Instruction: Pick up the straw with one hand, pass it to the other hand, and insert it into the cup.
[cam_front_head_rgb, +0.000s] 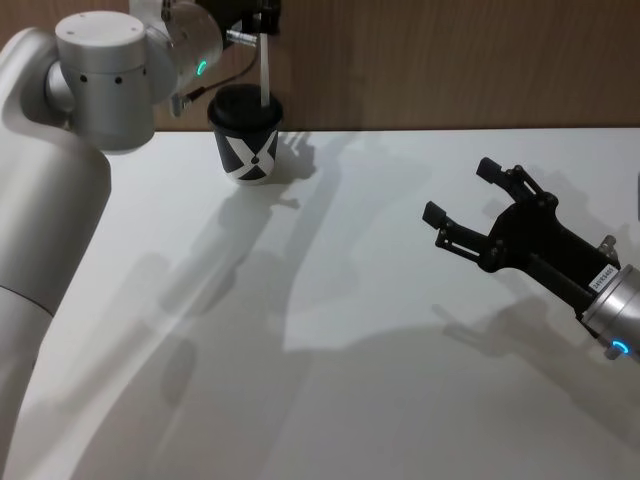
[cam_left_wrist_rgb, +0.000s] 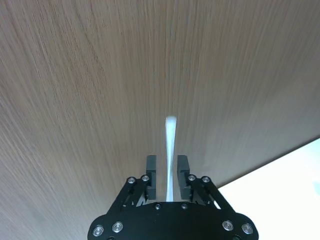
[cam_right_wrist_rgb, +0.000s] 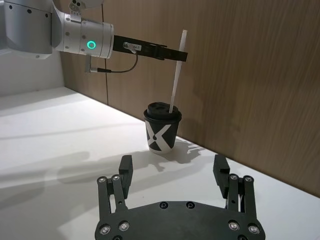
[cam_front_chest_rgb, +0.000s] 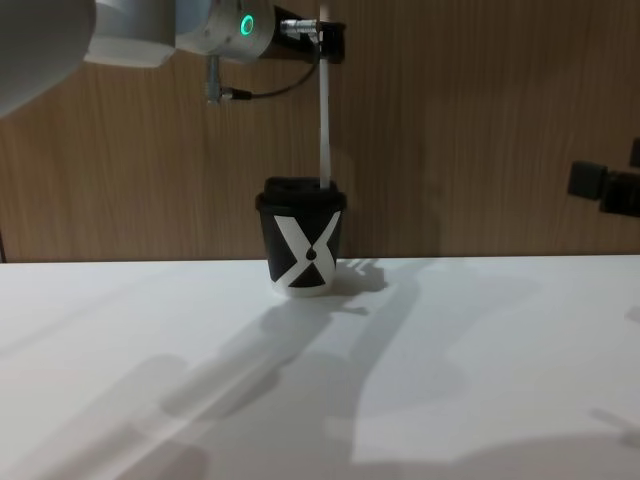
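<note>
Left pincer is slightly open around the straw, fingers apart from it on either side of the white shaft; we see this from the left wrist view, with the wooden wall behind it. From the right wrist view the same pincer reaches in sideways on a thin black arm from a silver wrist with a green ring, its fingers around the straw near its upper end but not closed on it. We see the straw nearly upright, slightly tilted, with its lower end at the lid of the cup; in the chest view the straw runs straight down from the pincer to the lid. Whether the tip is through the lid opening, we cannot tell.

Cup stands upright on the white worktop close to the wooden wall, white X facing the robot. In the head view the cup sits at the far left part of the worktop, straw above it.

Right pincer hovers over the worktop on the right side, well apart from the cup, fingers spread wide with nothing between them. Right wrist view shows its two fingers wide apart, cup beyond them.
</note>
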